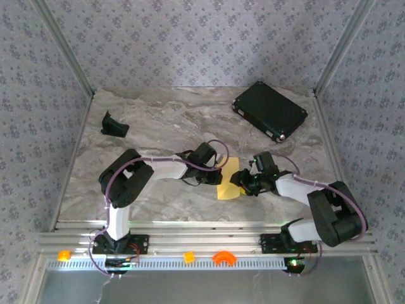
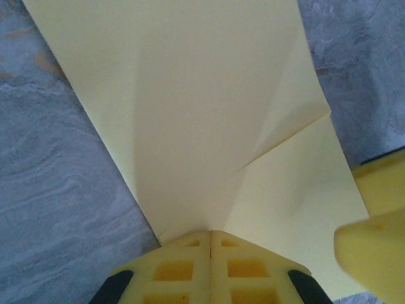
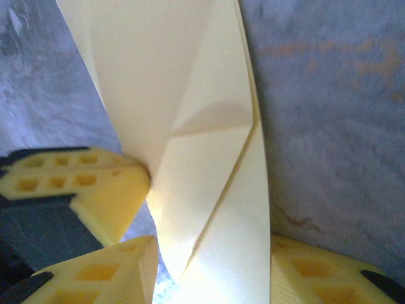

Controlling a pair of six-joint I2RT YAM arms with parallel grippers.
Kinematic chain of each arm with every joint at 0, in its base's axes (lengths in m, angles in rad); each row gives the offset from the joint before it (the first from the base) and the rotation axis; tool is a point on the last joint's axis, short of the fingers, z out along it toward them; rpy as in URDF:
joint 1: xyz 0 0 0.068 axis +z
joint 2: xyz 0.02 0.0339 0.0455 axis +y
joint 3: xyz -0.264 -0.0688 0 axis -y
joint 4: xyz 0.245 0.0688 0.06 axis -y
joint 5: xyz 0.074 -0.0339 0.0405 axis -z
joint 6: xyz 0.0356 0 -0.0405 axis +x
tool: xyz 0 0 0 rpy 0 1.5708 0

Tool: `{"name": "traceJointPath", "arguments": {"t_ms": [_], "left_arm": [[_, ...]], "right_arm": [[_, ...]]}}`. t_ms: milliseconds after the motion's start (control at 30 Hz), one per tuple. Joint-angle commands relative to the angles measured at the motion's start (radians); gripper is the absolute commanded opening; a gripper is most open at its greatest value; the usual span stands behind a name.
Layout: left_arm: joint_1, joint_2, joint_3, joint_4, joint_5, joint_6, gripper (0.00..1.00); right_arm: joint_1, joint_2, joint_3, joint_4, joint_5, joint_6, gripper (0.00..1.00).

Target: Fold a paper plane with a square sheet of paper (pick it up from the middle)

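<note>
Left gripper [image 2: 211, 237] pinching paper sheet [image 2: 190, 114] tip; right gripper [image 3: 211, 253] standing open astride it. Looking light, floppy; folded edge probably gripping best.

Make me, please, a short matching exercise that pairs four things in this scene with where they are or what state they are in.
Things:
1. black case
2. left claw
3. right claw
4. orange pieces

Places or states:
A. shut on a point of the yellow paper
B. on the near rail
C. far right corner of the table
D. jaws apart, the paper between them

Pairs: 1-C, 2-A, 3-D, 4-B.
</note>
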Motion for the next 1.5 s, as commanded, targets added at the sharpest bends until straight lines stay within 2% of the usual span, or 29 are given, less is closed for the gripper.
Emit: {"name": "traceJointPath", "arguments": {"t_ms": [0,300,533,733,1100,1300,1467], "left_arm": [[-0.005,0.012,-0.029,-0.040,0.004,0.014,0.03],[-0.006,0.003,-0.032,-0.024,0.012,0.003,0.03],[-0.005,0.000,-0.034,-0.021,0.012,0.000,0.03],[-0.006,0.003,-0.042,-0.007,0.021,-0.006,0.03],[-0.005,-0.025,-0.050,0.017,0.033,-0.025,0.07],[-0.005,-0.108,-0.066,0.057,0.026,-0.056,0.18],[-0.006,-0.218,-0.079,0.068,0.005,-0.076,0.21]], "right_arm": [[-0.027,0.019,0.002,0.093,-0.049,0.008,0.44],[-0.086,0.087,-0.036,0.231,-0.112,0.026,0.39],[-0.097,0.124,-0.040,0.282,-0.134,0.007,0.26],[-0.112,0.157,-0.041,0.309,-0.152,0.001,0.21],[-0.139,0.148,-0.046,0.319,-0.180,-0.004,0.05],[-0.106,0.090,-0.017,0.214,-0.096,0.000,0.03],[-0.052,-0.025,0.066,-0.074,0.017,-0.031,0.02]]}}
